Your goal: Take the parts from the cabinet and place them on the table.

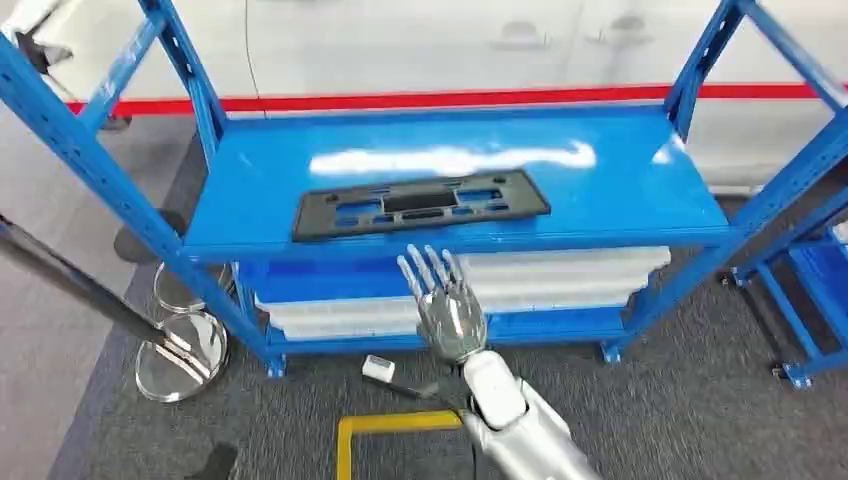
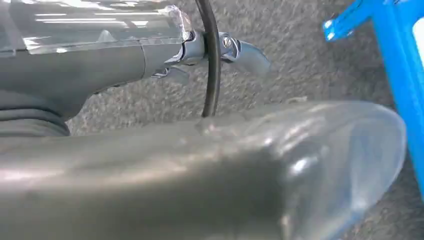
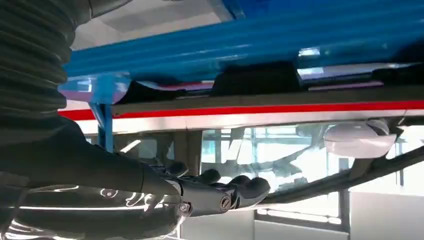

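A flat black plastic part [image 1: 420, 205] with several cut-outs lies near the front edge of the top shelf [image 1: 610, 185] of a blue rack. My right hand [image 1: 445, 300] is raised just in front of and slightly below that edge, fingers spread and pointing at the part, holding nothing. In the right wrist view the hand [image 3: 200, 195] is apart from the blue shelf [image 3: 250, 40], and the dark part [image 3: 255, 80] shows edge-on. My left hand [image 2: 200, 150] hangs over grey carpet beside a blue rack leg [image 2: 400, 75], fingers [image 2: 240, 52] extended and empty.
White trays [image 1: 560, 285] fill the lower shelf. Round metal stanchion bases [image 1: 180, 355] stand at the rack's left. A small white object [image 1: 378, 368] and yellow floor tape [image 1: 390, 425] lie on the carpet near my right arm. Another blue rack [image 1: 815, 290] is at the right.
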`<action>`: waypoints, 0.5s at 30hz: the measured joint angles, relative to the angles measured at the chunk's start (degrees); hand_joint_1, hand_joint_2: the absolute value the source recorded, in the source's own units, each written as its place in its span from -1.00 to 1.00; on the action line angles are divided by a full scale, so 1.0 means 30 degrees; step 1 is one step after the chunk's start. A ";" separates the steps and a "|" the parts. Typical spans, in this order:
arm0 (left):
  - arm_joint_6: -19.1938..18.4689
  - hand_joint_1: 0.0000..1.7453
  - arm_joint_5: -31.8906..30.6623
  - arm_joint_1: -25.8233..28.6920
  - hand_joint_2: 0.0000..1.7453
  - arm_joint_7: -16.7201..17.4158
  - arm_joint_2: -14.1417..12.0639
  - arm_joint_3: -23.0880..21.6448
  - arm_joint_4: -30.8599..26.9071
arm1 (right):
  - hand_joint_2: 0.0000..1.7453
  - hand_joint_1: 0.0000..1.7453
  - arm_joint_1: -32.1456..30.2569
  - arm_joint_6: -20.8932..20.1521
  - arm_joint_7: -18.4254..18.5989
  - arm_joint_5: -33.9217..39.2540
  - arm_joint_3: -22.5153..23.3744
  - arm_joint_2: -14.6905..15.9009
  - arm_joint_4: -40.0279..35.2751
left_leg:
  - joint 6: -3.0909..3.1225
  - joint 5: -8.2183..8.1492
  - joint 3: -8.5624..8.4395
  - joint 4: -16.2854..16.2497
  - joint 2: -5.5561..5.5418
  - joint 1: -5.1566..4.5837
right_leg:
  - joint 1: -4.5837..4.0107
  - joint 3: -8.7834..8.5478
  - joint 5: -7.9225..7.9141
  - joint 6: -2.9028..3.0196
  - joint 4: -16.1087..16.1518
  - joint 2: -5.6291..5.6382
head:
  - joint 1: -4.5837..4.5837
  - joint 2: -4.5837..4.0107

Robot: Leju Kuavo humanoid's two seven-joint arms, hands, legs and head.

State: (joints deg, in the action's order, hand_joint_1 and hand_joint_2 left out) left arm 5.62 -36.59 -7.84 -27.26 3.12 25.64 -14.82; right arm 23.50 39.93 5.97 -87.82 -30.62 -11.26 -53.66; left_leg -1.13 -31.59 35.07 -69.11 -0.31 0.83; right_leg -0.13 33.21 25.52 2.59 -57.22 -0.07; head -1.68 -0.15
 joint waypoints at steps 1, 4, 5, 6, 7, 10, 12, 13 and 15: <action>0.0000 -1.00 -0.0007 0.0050 -1.00 0.0007 -0.0058 0.0015 0.0000 | 1.00 -1.00 -0.0041 0.0000 0.0000 0.0000 0.0000 0.0000 0.0022 | -0.0014 -0.0606 0.0798 -0.1175 -0.0001 0.0010 | -0.0005 -0.0138 0.0174 0.0004 0.0000 0.0007 | -0.0001 0.0000; 0.0015 -1.00 -0.0102 0.0177 -1.00 0.0058 -0.0102 0.0052 0.0000 | 1.00 -1.00 -0.0129 0.0000 -0.0219 0.0270 0.0000 0.0000 0.0117 | -0.0206 -0.0350 0.1743 -0.1177 0.0009 0.0075 | 0.0016 -0.0777 0.0710 -0.0078 -0.0024 0.0070 | -0.0007 0.0000; 0.0036 -1.00 -0.0167 0.0172 -1.00 0.0066 -0.0116 0.0088 0.0000 | 1.00 -1.00 -0.0131 0.0000 -0.0313 0.0342 0.0000 -0.0007 0.0117 | -0.0240 0.0615 0.1364 0.0275 0.0022 0.0112 | 0.0044 -0.1091 0.0940 -0.0150 -0.0050 0.0074 | -0.0007 0.0000; 0.0036 -1.00 -0.0218 0.0176 -1.00 0.0073 -0.0146 0.0110 0.0000 | 1.00 -1.00 -0.0128 0.0000 -0.0357 0.0407 0.0000 -0.0036 0.0117 | -0.0216 0.1800 0.0841 0.1896 0.0054 0.0126 | 0.0066 -0.1410 0.1183 -0.0230 -0.0067 0.0069 | 0.0000 0.0000; 0.0044 -1.00 -0.0269 0.0219 -1.00 0.0080 -0.0146 0.0131 0.0007 | 1.00 -1.00 -0.0133 -0.0007 -0.0400 0.0480 0.0000 -0.0051 0.0131 | -0.0168 0.3141 0.0566 0.3282 0.0130 0.0143 | 0.0051 -0.1518 0.1433 -0.0337 -0.0073 0.0051 | 0.0000 0.0000; 0.0124 -1.00 -0.0415 0.0226 -1.00 0.0117 -0.0211 0.0256 0.0051 | 1.00 -1.00 -0.0147 0.0000 -0.0547 0.0678 0.0000 -0.0146 0.0153 | 0.0479 0.2724 0.0560 0.3312 0.0109 -0.0094 | 0.0004 -0.1637 0.1636 -0.0700 -0.0125 0.0082 | -0.0007 0.0000; 0.0160 -1.00 -0.0480 0.0247 -1.00 0.0131 -0.0211 0.0314 0.0058 | 1.00 -1.00 -0.0126 0.0029 -0.0649 0.0875 0.0000 -0.0190 0.0146 | 0.0691 0.2612 0.0212 0.3426 0.0032 0.0025 | -0.0032 -0.1558 0.1618 -0.0834 -0.0486 0.0083 | -0.0007 0.0000; 0.0175 -1.00 -0.0568 0.0226 -1.00 0.0116 -0.0211 0.0343 0.0058 | 1.00 -1.00 -0.0131 0.0044 -0.0721 0.0975 0.0000 -0.0204 0.0146 | 0.0821 0.2513 -0.0014 0.3550 0.0030 0.0050 | 0.0020 -0.1141 0.1406 -0.0962 -0.1426 0.0087 | 0.0007 0.0000; 0.0175 -1.00 -0.0670 0.0177 -1.00 0.0117 -0.0211 0.0445 0.0058 | 1.00 -1.00 -0.0087 0.0051 -0.0780 0.1122 0.0000 -0.0204 0.0146 | 0.1010 0.2221 -0.0351 0.3642 0.0029 0.0054 | 0.0082 0.0729 0.1963 -0.1109 -0.4158 0.0071 | 0.0000 0.0000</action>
State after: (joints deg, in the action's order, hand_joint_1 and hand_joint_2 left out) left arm 6.14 -38.60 -7.31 -26.91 2.49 26.97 -14.64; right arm 23.24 40.09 3.63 -84.45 -30.62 -11.87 -53.22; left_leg 1.90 -24.92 34.02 -58.18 -0.22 0.99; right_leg 0.11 35.40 31.41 -0.74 -69.69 0.15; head -1.68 -0.15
